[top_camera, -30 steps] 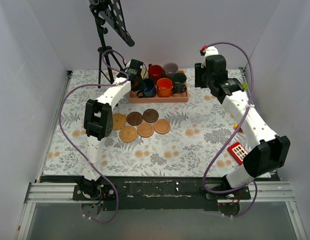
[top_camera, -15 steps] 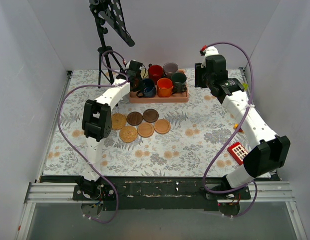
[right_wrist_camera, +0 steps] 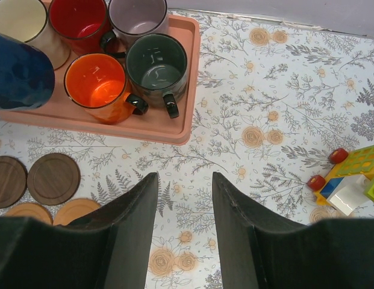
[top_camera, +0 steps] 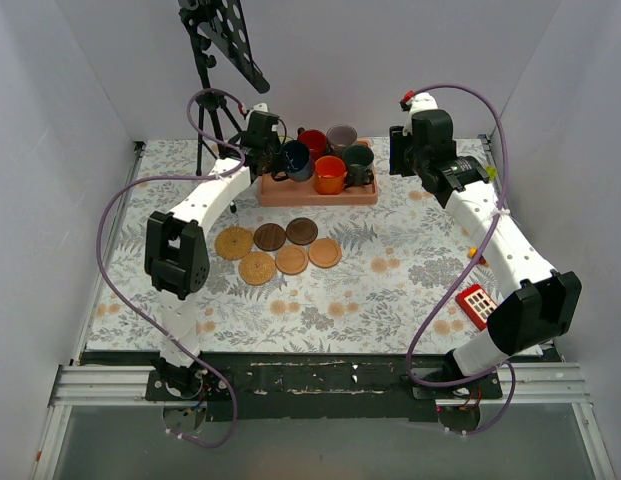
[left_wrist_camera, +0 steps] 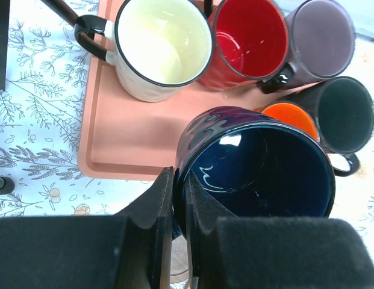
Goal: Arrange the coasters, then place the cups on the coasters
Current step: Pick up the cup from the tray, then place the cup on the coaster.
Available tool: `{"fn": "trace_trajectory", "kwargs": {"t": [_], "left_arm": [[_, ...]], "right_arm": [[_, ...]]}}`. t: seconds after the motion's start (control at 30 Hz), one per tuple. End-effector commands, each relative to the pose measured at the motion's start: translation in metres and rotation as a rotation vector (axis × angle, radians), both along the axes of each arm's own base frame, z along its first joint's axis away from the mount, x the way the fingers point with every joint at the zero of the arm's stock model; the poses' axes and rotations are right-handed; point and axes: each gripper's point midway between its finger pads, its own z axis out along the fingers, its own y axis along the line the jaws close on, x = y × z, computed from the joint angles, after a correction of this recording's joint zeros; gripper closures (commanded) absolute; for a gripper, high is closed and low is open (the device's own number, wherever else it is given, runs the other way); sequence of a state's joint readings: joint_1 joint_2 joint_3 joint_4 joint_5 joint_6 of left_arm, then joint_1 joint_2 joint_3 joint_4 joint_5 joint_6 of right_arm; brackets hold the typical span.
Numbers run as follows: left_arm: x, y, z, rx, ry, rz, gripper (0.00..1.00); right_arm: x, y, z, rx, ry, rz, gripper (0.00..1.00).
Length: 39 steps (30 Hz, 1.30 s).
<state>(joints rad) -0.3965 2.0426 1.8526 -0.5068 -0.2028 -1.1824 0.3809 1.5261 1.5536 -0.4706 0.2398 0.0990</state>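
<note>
My left gripper (top_camera: 280, 158) (left_wrist_camera: 179, 180) is shut on the rim of the navy blue cup (top_camera: 296, 158) (left_wrist_camera: 265, 168), holding it above the pink tray (top_camera: 320, 196) (left_wrist_camera: 120, 138). On the tray stand the cream (left_wrist_camera: 162, 45), red (top_camera: 312, 143), grey-lilac (top_camera: 341, 135), orange (top_camera: 330, 173) and dark green (top_camera: 358, 160) cups. Several coasters lie in two rows in front of the tray, dark brown ones (top_camera: 302, 231) (right_wrist_camera: 53, 177) and tan ones (top_camera: 257, 267). My right gripper (top_camera: 400, 152) (right_wrist_camera: 183, 180) hangs open and empty to the right of the tray.
A black music stand's tripod (top_camera: 215, 100) stands at the back left beside the tray. A red toy (top_camera: 477, 305) lies near the right arm, and colourful toy blocks (right_wrist_camera: 355, 174) sit on the floral cloth to the right.
My left gripper has risen with the navy blue cup, lifting it off the tray. The right arm has not moved.
</note>
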Motion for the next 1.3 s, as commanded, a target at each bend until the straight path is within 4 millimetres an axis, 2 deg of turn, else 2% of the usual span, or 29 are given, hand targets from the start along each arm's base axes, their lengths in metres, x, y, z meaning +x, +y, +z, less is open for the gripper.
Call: {"fn": "trace_trajectory", "kwargs": {"t": [0.0, 0.17, 0.3, 0.43, 0.67, 0.77, 0.9, 1.1, 1.27], "left_arm": [[-0.006, -0.004, 0.083, -0.076, -0.185, -0.026, 1.00], [-0.026, 0.001, 0.081, -0.034, -0.160, -0.078, 1.00], [-0.050, 0.007, 0.084, 0.023, -0.127, -0.152, 1.00], [-0.074, 0.024, 0.086, 0.092, -0.102, -0.170, 1.00], [-0.114, 0.053, 0.075, 0.167, -0.045, -0.239, 1.00], [-0.126, 0.073, 0.070, 0.188, -0.003, -0.240, 1.00], [-0.134, 0.098, 0.060, 0.200, 0.055, -0.217, 1.00], [-0.137, 0.128, 0.035, 0.247, 0.127, -0.189, 1.00], [-0.136, 0.138, 0.026, 0.310, 0.133, -0.236, 1.00]], "right_arm": [[-0.002, -0.002, 0.021, 0.024, -0.059, 0.002, 0.52], [-0.004, -0.002, 0.024, 0.030, -0.067, 0.001, 0.52], [-0.007, -0.004, 0.024, 0.030, -0.067, -0.003, 0.52], [-0.009, -0.004, 0.022, 0.032, -0.059, 0.001, 0.52], [-0.012, 0.000, 0.019, 0.051, -0.046, 0.012, 0.52], [-0.015, 0.002, 0.018, 0.065, -0.037, 0.019, 0.52], [-0.018, 0.002, 0.018, 0.067, -0.034, 0.025, 0.52], [-0.021, 0.001, 0.019, 0.074, -0.042, 0.026, 0.52], [-0.023, -0.001, 0.023, 0.071, -0.049, 0.026, 0.52]]}}
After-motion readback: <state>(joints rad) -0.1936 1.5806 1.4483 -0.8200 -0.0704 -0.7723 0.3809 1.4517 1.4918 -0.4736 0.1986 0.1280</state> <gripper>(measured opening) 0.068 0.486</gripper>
